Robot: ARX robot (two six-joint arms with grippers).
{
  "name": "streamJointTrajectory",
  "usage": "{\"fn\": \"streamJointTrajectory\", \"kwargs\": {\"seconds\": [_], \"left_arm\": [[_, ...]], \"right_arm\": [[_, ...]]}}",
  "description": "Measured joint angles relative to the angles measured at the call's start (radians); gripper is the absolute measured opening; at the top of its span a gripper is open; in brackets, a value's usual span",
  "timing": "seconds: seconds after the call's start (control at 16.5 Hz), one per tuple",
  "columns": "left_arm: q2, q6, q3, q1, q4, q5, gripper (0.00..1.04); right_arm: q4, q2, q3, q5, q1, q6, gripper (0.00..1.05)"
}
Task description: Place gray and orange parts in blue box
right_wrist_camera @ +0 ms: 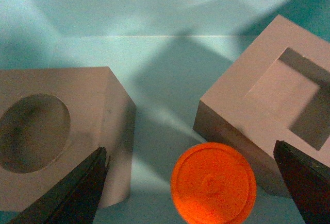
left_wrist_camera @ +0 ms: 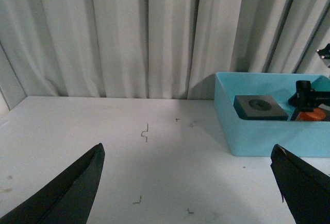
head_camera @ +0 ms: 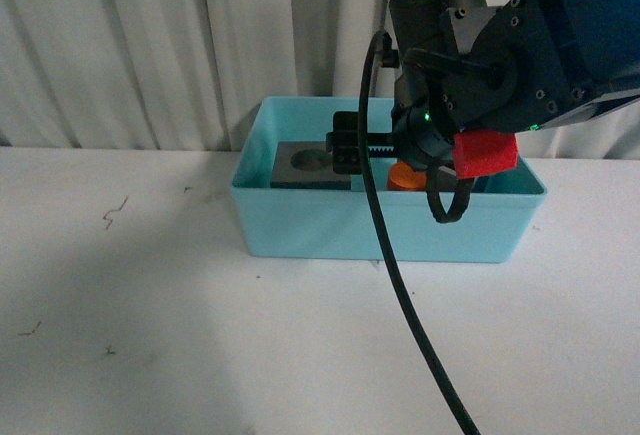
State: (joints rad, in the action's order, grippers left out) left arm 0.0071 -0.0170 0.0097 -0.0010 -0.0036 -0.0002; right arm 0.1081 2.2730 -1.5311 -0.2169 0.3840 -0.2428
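Hovering over blue box [head_camera: 300,230], right gripper [right_wrist_camera: 198,183] spread wide, empty; orange cylinder [right_wrist_camera: 213,189] directly beneath, between both gray cubes [right_wrist_camera: 62,131]. Left gripper [left_wrist_camera: 188,183] wide too.

The right claw [head_camera: 440,170] is leaving most of the orange cylinder [head_camera: 405,177] below it in view but hiding most of the rectangular-recess cube.

My right arm reached in from the upper right, its wrist bent down so the right gripper [head_camera: 437,170] pointed downward at the far side of the scene. Its jaws stood wide apart, gripping nothing. My left gripper [left_wrist_camera: 188,183] hung over the near left, jaws also spread wide and empty, facing the far side.
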Motion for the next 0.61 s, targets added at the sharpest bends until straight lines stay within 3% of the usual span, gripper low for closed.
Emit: {"fn": "streamJointTrajectory", "kwargs": {"seconds": [0.3, 0.48, 0.61], "left_arm": [[0.000, 0.000, 0.000, 0.000, 0.000, 0.000, 0.98], [0.000, 0.000, 0.000, 0.000, 0.000, 0.000, 0.98], [0.000, 0.000, 0.000, 0.000, 0.000, 0.000, 0.98]], "right_arm": [[0.137, -0.341, 0.198, 0.000, -0.053, 0.008, 0.98], [0.168, -0.675, 0.507, 0.026, -0.141, 0.012, 0.98], [0.084, -0.946, 0.772, 0.057, -0.215, 0.020, 0.98]]}}
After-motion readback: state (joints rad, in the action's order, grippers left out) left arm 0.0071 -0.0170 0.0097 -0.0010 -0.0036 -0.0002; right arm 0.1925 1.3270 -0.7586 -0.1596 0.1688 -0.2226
